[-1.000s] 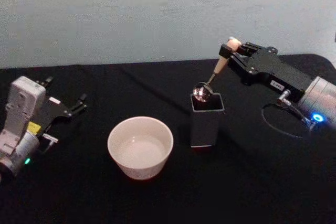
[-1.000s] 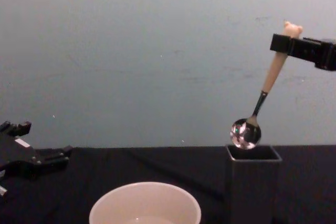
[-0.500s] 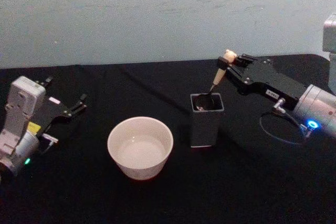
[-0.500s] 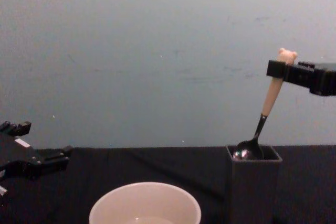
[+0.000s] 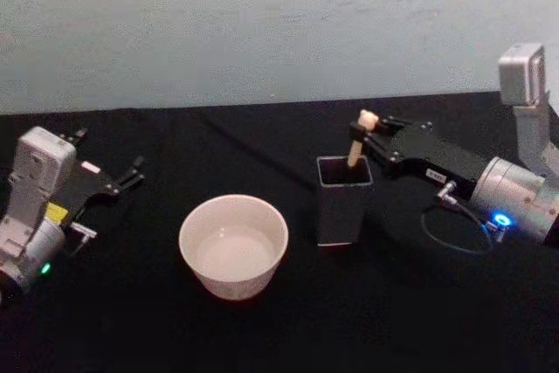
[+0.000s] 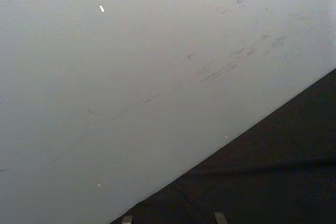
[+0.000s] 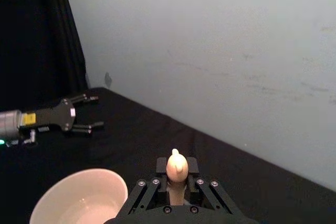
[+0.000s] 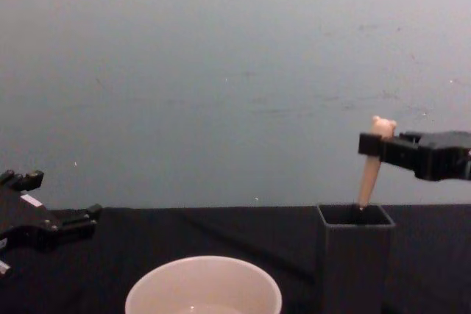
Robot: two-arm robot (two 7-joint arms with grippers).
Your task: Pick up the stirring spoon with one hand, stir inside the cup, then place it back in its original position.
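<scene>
Our right gripper (image 5: 365, 126) clamps the stirring spoon (image 8: 370, 167) right of centre; its bowl is hidden inside the holder (image 5: 343, 199), well apart from the cup (image 5: 233, 245).

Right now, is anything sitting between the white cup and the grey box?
No. In the head view the cup and the grey box holder stand apart, with just bare black table between them.

table cover (image 5: 262, 338): matt black cloth | cup (image 5: 233, 245): smooth cream glaze | holder (image 5: 342, 200): matt dark grey | spoon handle (image 8: 370, 167): matt beige
</scene>
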